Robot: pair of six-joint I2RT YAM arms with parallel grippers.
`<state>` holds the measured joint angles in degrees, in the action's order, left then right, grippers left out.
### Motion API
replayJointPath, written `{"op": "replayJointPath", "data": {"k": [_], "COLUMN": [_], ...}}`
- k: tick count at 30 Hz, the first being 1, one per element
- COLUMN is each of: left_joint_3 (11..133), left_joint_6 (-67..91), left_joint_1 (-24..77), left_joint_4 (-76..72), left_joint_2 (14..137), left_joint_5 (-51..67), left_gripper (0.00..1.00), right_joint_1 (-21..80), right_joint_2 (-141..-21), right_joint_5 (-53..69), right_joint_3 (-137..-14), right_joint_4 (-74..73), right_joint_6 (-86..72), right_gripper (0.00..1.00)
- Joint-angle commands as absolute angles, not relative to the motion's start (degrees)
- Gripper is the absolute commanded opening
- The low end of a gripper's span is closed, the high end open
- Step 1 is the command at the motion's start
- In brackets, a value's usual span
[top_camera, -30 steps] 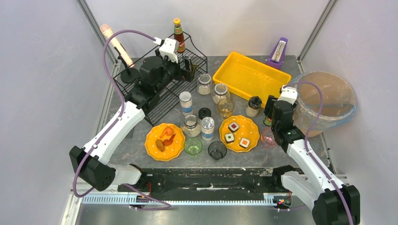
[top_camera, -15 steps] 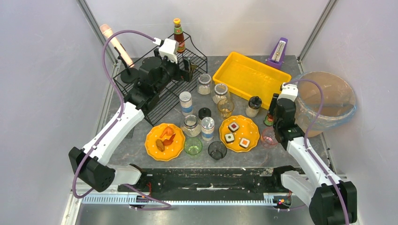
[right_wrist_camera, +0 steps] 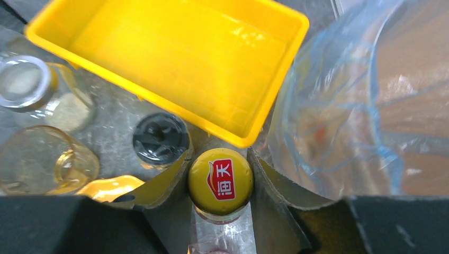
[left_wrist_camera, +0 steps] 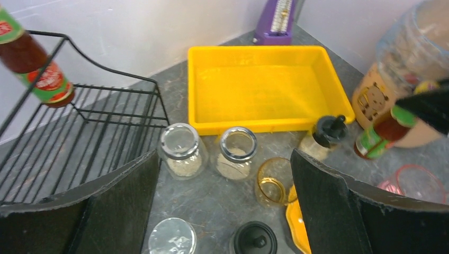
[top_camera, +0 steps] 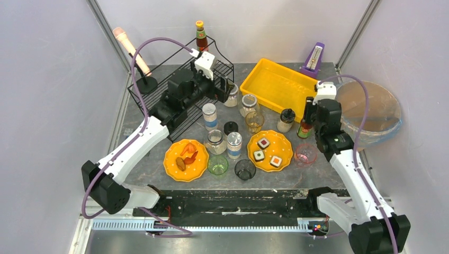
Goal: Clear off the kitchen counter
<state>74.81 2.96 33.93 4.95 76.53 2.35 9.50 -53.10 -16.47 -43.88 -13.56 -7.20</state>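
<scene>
Yellow-capped glass sauce bottle (right_wrist_camera: 221, 181) pinched by right pincer (right_wrist_camera: 219, 177).

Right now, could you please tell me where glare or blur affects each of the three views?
Top external: even light, soft shadows on the kitchen counter. Left wrist: sheen on the yellow tray floor; the plastic-lined bin at the edge is soft. Right wrist: the sauce bottle cap is sharp, the tray shows white glints, the bin liner is hazy with reflections.

glossy yellow plastic tray (top_camera: 278, 84), matt stone-look kitchen counter (left_wrist_camera: 216, 202)
</scene>
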Motion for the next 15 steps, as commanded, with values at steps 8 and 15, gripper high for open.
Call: {"op": "replayJointPath", "data": {"k": [8, 15], "left_joint_3": [73.6, 75.6], "left_joint_6": [-3.6, -0.6], "left_joint_1": [39.5, 41.5], "left_joint_4": [4.5, 3.3], "left_joint_2": [77.5, 80.6], "left_joint_5": [14.1, 21.9], "left_gripper": [0.99, 0.97], "right_joint_1": [9.4, 12.1], "right_joint_2": [-53.0, -56.6], "right_joint_5": [1.3, 14.7], "right_joint_3": [-67.9, -76.4], "right_joint_4": [-17.4, -20.3], "right_joint_6": [-2.2, -2.0], "right_gripper": [0.00, 0.00]}}
